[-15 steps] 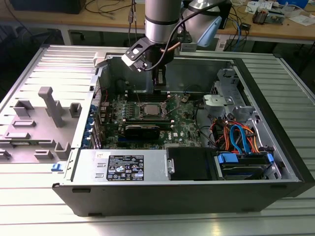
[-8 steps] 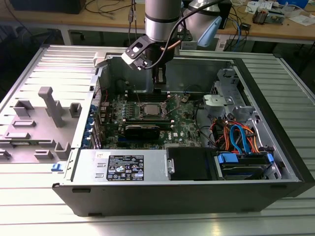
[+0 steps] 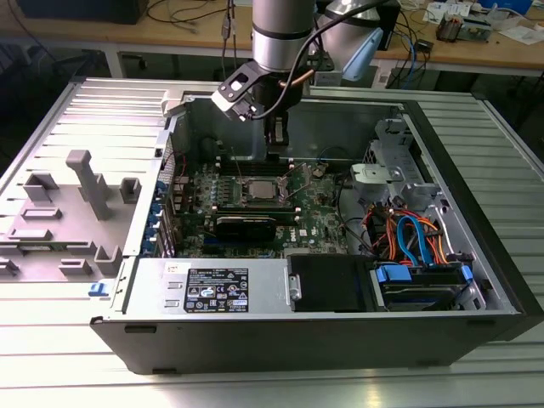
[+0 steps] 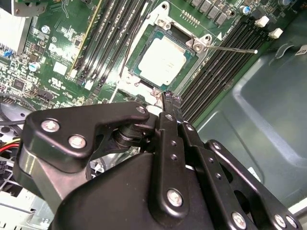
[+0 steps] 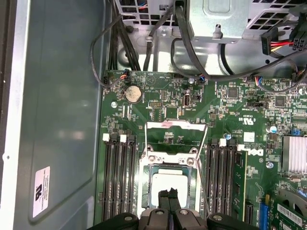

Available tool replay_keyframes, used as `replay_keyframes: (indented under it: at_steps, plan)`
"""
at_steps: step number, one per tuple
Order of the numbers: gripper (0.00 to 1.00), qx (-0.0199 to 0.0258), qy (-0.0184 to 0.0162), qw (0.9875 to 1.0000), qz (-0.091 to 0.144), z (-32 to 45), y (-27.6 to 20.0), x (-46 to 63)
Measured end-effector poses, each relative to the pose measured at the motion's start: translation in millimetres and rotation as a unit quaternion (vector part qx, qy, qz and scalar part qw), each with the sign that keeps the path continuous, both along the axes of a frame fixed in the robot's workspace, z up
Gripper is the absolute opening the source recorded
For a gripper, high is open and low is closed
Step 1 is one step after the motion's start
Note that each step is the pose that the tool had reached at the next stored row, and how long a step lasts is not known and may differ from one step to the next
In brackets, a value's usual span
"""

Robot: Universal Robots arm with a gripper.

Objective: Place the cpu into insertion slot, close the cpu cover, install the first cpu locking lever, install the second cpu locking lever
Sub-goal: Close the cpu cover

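Though the cpu (image 4: 165, 60) lies seated in the insertion slot (image 5: 171, 158), nothing is locked yet.
Fingers (image 4: 168, 125) together, nothing held; gripper (image 5: 168, 195) hangs just above the slot's near edge. Cpu cover (image 5: 176, 125) looks raised beyond the slot, judged not yet closed. Thin lever (image 4: 232, 49) juts sideways, unlatched. Open computer case (image 3: 297, 348) on the counter (image 3: 255, 391) holds the board.

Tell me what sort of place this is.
Probably a robotics or electronics lab: an opened computer case lies on a ribbed metal table, a robot arm reaches over its motherboard, and wooden benches behind carry cables.
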State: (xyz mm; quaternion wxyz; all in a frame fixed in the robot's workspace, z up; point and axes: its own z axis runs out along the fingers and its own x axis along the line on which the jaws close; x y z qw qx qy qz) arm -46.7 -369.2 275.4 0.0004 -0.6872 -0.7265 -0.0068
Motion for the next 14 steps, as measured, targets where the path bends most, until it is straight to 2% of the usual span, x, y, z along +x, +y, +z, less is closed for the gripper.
replay_keyframes:
  at_steps: [6, 8, 11, 14]
  plan:
    - [0.11, 0.0000, 0.0000, 1.0000, 0.000, 4.4, 0.0, 0.6]
    - [0.11, 0.0001, 0.0000, 1.0000, 0.000, 4.4, 0.1, 4.5]
    - [0.11, 0.0001, -0.0001, 1.0000, 0.000, 4.3, 0.1, 16.6]
    - [0.11, -0.0009, 0.0000, 1.0000, 0.000, 4.3, 0.1, 41.3]
